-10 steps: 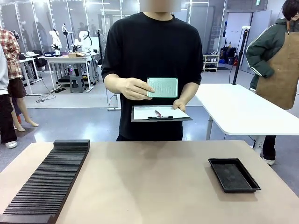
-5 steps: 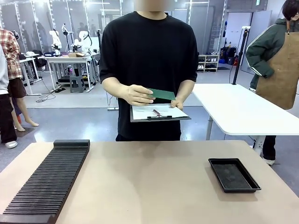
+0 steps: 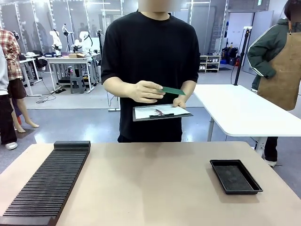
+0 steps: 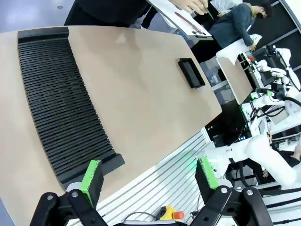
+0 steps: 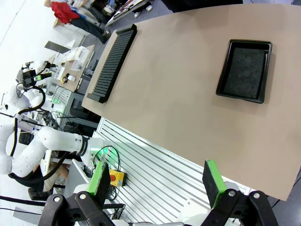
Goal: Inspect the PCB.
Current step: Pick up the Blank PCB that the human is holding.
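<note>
A person in a black shirt stands at the far side of the table and holds the green PCB (image 3: 173,91) nearly edge-on in one hand (image 3: 144,91), above a grey clipboard (image 3: 161,113) held in the other hand. My left gripper (image 4: 149,173) hangs open high over the near table edge, nothing between its green pads. My right gripper (image 5: 157,181) is open too, above the near edge of the table and far from the board.
A long black ribbed rack (image 3: 49,181) lies along the table's left side. A shallow black tray (image 3: 235,175) sits at the right. Another person in a brown apron (image 3: 282,66) stands by a white table (image 3: 244,110) behind.
The person has tilted the PCB from facing the camera to nearly flat and edge-on, and lowered it slightly towards the clipboard. Both grippers are still open; the left has moved slightly sideways and down, the right is unchanged.
</note>
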Robot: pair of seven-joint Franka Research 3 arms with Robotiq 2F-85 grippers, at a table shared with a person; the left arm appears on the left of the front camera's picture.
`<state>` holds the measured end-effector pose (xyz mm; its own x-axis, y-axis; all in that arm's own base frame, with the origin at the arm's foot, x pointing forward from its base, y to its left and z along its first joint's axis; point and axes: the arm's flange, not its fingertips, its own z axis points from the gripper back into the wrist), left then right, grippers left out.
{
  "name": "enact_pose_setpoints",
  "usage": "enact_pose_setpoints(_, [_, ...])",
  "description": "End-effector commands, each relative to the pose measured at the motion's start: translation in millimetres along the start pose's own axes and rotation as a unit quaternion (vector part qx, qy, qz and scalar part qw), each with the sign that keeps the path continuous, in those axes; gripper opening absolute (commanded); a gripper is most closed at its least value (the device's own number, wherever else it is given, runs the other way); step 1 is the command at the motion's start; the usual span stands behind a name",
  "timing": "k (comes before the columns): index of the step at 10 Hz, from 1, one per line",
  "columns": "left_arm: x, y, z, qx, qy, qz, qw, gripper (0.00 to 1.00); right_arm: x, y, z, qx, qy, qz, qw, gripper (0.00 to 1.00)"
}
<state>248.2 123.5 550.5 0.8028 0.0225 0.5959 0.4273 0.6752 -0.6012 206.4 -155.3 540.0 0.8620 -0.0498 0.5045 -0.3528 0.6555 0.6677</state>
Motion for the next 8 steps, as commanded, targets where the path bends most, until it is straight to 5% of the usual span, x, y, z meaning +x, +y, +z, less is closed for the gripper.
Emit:
enact_pose_setpoints(1, [-0.4, 0.3, 0.4, 0.002, 0.001, 0.0, 1.0, 1.0, 0.0, 1.0, 1.1, 0.006, -0.003, 0.009, 1.0, 1.0])
enact_pose_setpoints(8, [-0.4, 0.3, 0.4, 0.002, 0.001, 0.0, 1.0, 1.0, 0.0, 1.0, 1.1, 0.006, -0.003, 0.009, 1.0, 1.0])
